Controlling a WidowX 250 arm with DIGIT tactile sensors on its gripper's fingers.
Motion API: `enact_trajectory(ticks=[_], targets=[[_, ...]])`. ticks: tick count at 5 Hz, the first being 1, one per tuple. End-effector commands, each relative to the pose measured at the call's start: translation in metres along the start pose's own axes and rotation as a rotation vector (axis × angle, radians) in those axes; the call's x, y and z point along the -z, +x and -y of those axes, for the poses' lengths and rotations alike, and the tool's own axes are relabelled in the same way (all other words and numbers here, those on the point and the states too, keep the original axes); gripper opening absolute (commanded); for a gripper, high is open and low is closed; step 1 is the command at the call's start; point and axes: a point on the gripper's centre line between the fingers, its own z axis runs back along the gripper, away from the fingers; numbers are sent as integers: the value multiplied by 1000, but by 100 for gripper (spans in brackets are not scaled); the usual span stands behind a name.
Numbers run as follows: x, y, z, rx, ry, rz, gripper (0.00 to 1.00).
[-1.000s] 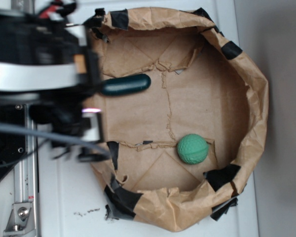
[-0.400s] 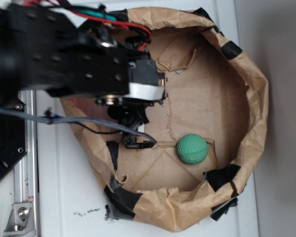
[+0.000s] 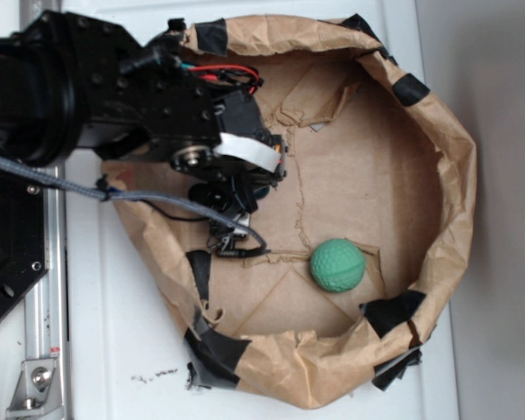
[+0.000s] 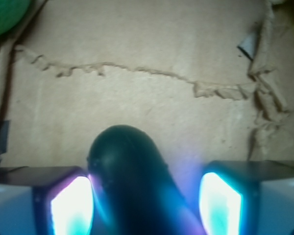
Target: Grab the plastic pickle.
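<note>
The plastic pickle [image 4: 132,181] is a smooth dark teal capsule lying on brown paper. In the wrist view it sits between my two lit fingers, its rounded end pointing away from me. It touches the left pad [image 4: 71,205], and a gap shows between it and the right pad [image 4: 220,203]. My gripper [image 4: 144,196] is open around it. In the exterior view the black arm and gripper [image 3: 245,188] hang over the left part of the paper basin and hide the pickle almost fully.
A lighter green dimpled ball [image 3: 337,264] lies lower right of the gripper; it also shows in the wrist view's top left corner [image 4: 5,14]. The crumpled brown paper wall [image 3: 455,175] with black tape patches rings the floor. A torn seam [image 4: 152,73] crosses the paper.
The arm has swung in from the left over the basin and come down over the pickle, which was in plain view a second ago and is now covered.
</note>
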Motion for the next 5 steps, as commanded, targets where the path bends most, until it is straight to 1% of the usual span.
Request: enact_trajectory(ticks=[1, 2, 3, 4, 5], targets=[[-90, 19, -1, 61, -32, 108, 0], [-139, 31, 2, 57, -70, 135, 0], [-166, 37, 2, -100, -117, 7, 0], [-161, 40, -3, -224, -147, -38, 0], [-154, 44, -6, -308, -138, -82, 0]])
